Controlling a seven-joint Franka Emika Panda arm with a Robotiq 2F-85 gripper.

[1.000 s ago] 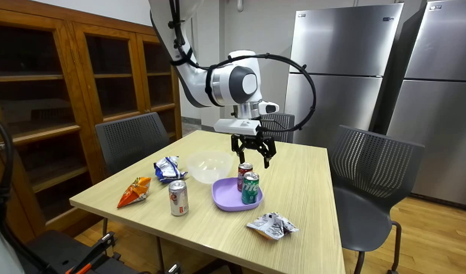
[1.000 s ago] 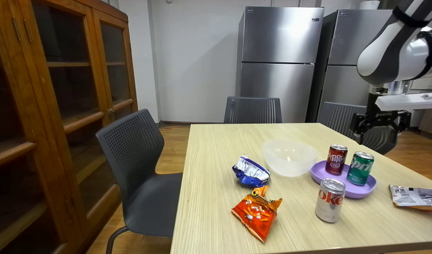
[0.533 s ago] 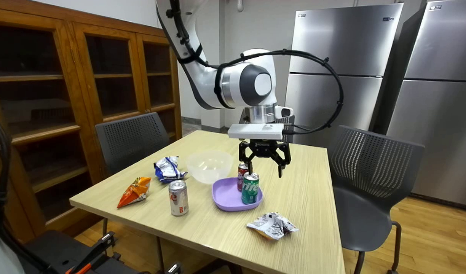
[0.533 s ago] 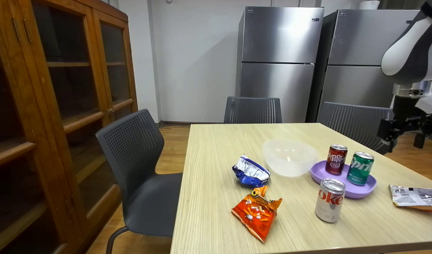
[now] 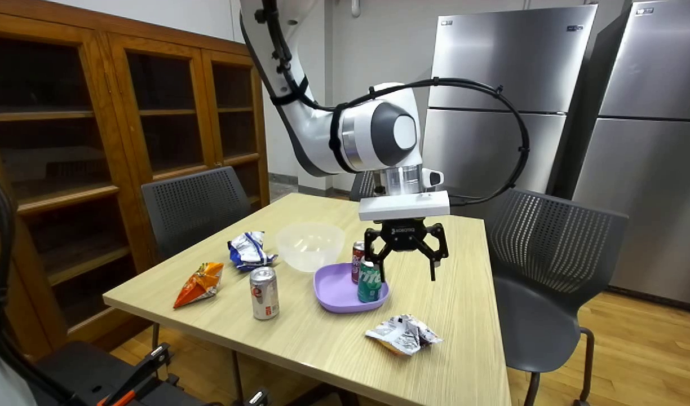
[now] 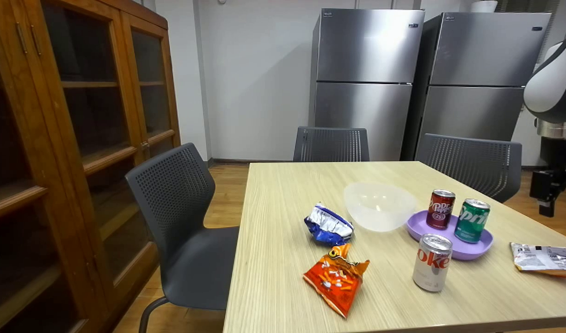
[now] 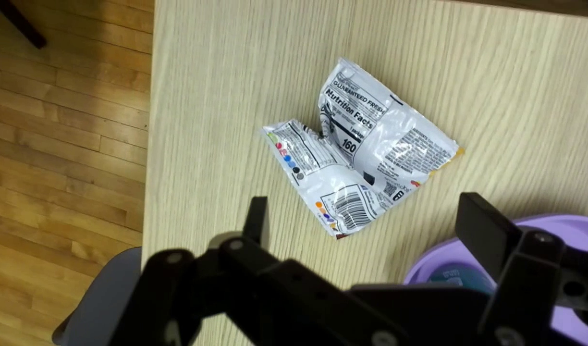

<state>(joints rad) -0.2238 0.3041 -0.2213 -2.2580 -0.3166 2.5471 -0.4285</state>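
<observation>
My gripper (image 5: 408,278) is open and empty above the table, beside the green Sprite can (image 5: 370,285). In the wrist view its fingers (image 7: 483,230) stand wide apart. A crumpled silver chip bag (image 7: 385,139) lies on the table beyond the fingertips; it shows in both exterior views (image 5: 404,335) (image 6: 546,260). The Sprite can and a dark red Dr Pepper can (image 6: 440,209) stand upright on a purple plate (image 5: 336,296). In the wrist view the plate (image 7: 563,223) is partly hidden by the gripper. At the right edge of an exterior view the gripper (image 6: 560,207) is cut off.
A silver Coke can (image 6: 432,263) stands in front of the plate. A translucent bowl (image 5: 311,248), a blue-white bag (image 5: 248,251) and an orange chip bag (image 6: 338,280) are also on the table (image 5: 458,316). Chairs (image 5: 553,259) stand around it.
My open gripper has moved past the two cans, lower and closer to the silver bag, going right in both exterior views. Its wrist has turned slightly. The objects on the table have not moved.
</observation>
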